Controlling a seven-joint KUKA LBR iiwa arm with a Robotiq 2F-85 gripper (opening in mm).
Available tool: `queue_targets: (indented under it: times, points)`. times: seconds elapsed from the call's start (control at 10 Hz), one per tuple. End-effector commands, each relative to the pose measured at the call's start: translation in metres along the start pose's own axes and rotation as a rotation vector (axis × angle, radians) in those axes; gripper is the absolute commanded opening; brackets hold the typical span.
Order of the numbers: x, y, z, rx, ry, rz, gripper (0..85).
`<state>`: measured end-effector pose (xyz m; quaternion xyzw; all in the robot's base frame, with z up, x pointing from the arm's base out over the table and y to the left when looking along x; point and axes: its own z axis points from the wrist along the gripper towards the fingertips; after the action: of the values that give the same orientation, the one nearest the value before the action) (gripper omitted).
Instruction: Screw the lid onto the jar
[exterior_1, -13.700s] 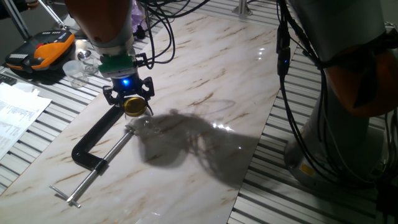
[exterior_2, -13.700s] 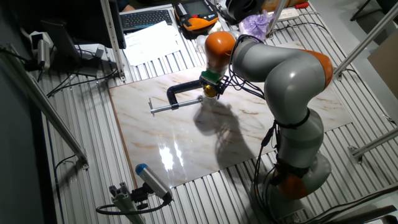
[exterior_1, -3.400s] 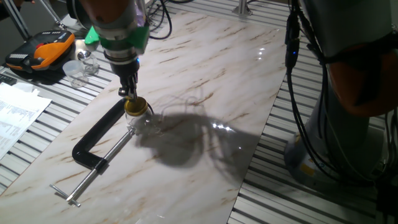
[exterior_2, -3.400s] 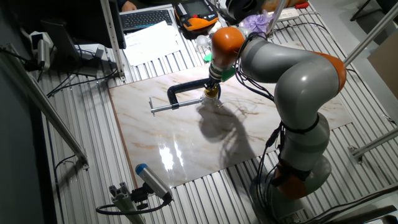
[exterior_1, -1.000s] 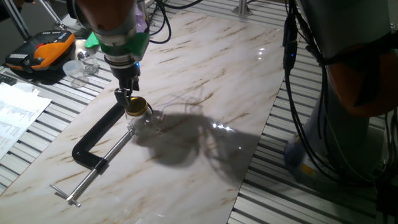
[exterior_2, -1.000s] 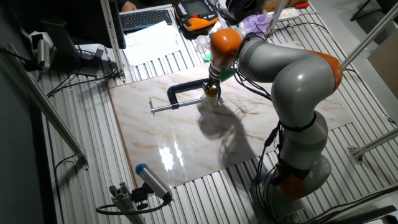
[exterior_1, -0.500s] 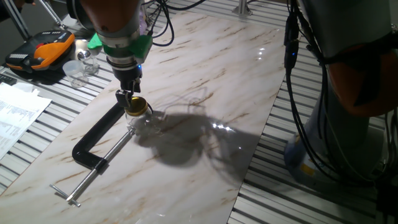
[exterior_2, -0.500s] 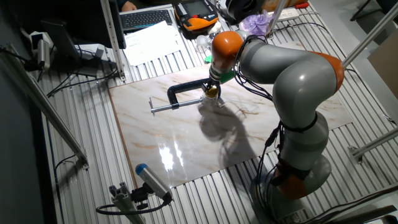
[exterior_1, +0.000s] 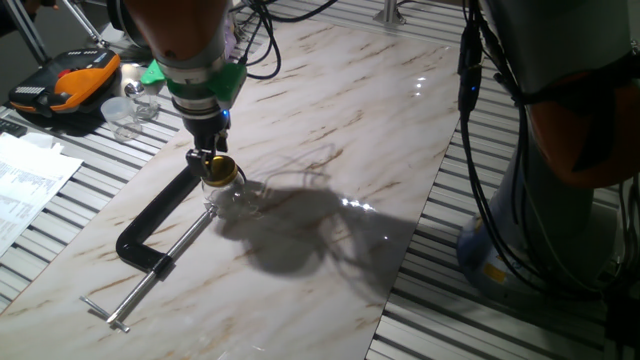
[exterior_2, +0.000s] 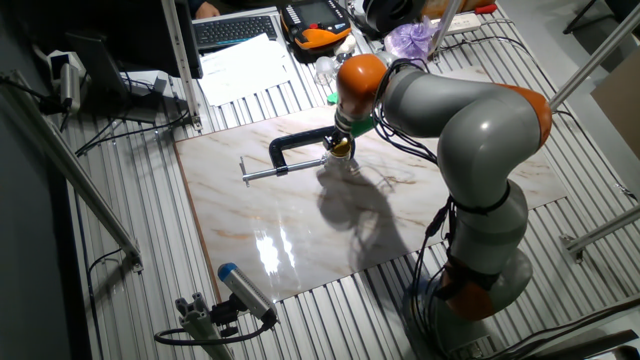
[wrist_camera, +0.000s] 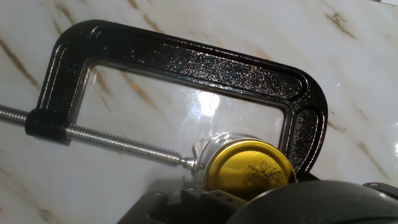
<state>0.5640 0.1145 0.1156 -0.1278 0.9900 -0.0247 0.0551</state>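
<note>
A black cast-iron C-clamp (wrist_camera: 186, 68) lay flat on the marble tabletop (exterior_1: 330, 110), pinning the small clear glass jar (wrist_camera: 214, 149) between screw and frame. The flat gold metal lid (wrist_camera: 250, 169) sat on the jar's mouth; the two-finger gripper (exterior_1: 208, 160) stood at the lid, fingers wide apart, though whether they gripped it could not be told

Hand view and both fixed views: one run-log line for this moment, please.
lid seated on jar | jar held in C-clamp | gripper at lid, grip unclear

We're seeing a glossy gold metal lid (wrist_camera: 249, 168) with a faint embossed motif, clear glass jar (exterior_1: 232, 198) beneath, a black clamp (wrist_camera: 186, 59) in pebbled shiny paint, bright threaded steel screw (wrist_camera: 118, 144), polished marble-look tabletop (exterior_1: 330, 120) throwing glare
</note>
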Motion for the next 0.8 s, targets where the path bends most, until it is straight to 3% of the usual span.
queue_targets:
  times: [0.0, 0.4, 0.5, 0.7]
  points:
    - [0.0001, -0.0009, 0.0008, -0.003, -0.004, -0.015, 68.0]
    - [0.001, 0.0003, 0.0026, -0.013, -0.003, -0.033, 68.0]
    - [0.0008, 0.0004, 0.0032, -0.013, -0.003, -0.038, 85.0]
    - [0.0011, 0.0004, 0.0044, -0.014, -0.003, -0.044, 85.0]
